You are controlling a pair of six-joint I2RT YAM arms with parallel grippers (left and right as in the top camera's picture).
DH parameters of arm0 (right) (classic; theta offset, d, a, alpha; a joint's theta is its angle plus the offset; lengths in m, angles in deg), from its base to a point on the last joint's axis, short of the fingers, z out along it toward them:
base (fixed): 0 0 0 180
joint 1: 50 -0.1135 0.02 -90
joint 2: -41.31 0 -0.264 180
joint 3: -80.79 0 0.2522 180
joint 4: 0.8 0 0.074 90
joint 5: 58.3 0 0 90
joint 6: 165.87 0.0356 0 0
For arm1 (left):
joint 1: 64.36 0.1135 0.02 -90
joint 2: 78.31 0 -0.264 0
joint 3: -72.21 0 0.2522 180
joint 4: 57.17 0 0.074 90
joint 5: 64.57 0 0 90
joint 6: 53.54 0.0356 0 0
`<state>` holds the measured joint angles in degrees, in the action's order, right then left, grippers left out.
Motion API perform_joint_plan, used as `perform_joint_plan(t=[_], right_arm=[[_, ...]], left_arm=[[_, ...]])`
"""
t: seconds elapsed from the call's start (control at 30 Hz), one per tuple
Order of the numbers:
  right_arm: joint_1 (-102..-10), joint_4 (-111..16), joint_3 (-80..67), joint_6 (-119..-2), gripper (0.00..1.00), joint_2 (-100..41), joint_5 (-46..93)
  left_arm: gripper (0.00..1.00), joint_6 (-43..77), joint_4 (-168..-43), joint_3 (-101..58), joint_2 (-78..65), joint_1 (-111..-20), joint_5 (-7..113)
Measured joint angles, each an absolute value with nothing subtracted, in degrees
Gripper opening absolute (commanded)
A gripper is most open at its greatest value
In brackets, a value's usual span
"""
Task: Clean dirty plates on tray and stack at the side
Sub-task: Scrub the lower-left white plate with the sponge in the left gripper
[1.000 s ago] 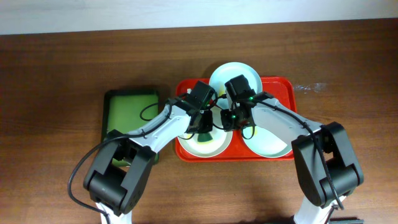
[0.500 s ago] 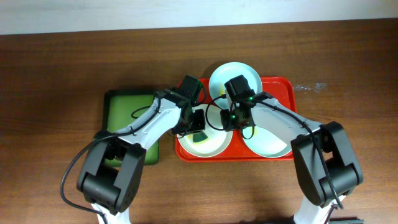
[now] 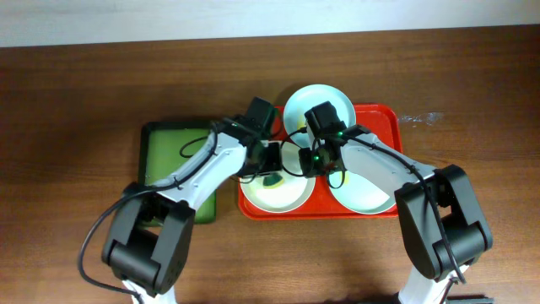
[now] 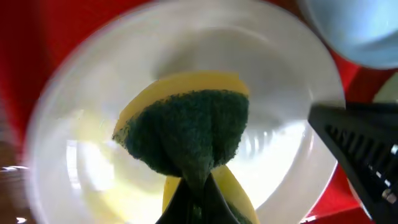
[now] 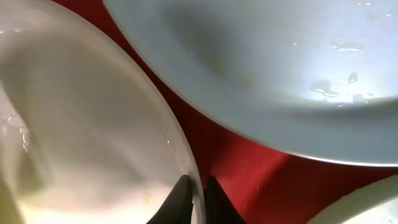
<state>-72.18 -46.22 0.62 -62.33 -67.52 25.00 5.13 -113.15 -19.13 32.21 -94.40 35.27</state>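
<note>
Pinching green-yellow sponge (image 4: 186, 134) tight, left gripper (image 4: 196, 198) holds it just above cream plate (image 4: 81, 155) at left end of red tray (image 3: 384, 114). Right gripper (image 5: 194, 194) jaws nearly closed, nipping same plate's rim. Mint plate (image 3: 371, 201) half hidden under right arm; sponge underside unseen.

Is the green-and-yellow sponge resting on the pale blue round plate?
No, the sponge is just above the creamy white round plate, pinched by the left gripper.

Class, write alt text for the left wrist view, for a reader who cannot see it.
The left gripper pinches a green-and-yellow sponge over the middle of a creamy white plate on the red tray. The edge of a pale blue plate shows top right.
</note>
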Motion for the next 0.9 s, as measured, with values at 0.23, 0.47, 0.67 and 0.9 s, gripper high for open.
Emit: perform_joint_plan(t=[0.23,0.47,0.67,0.9], right_arm=[[-72.18,-46.20,0.62,-62.35,0.07,-67.52,24.98],[-72.20,-46.18,0.62,-62.29,0.07,-67.52,24.96],[-72.18,-47.34,0.18,-62.31,0.04,-67.50,24.74],[-72.28,-57.81,-8.32,-62.35,0.04,-67.70,25.92]], left_arm=[[0.00,5.08,-118.44,-19.94,35.34,-96.72,15.65],[0.00,5.08,-113.33,-21.27,34.84,-95.54,26.01],[0.00,6.57,-112.54,-20.62,35.82,-96.92,30.22],[0.00,6.90,-117.78,-20.48,29.46,-87.21,18.79]])
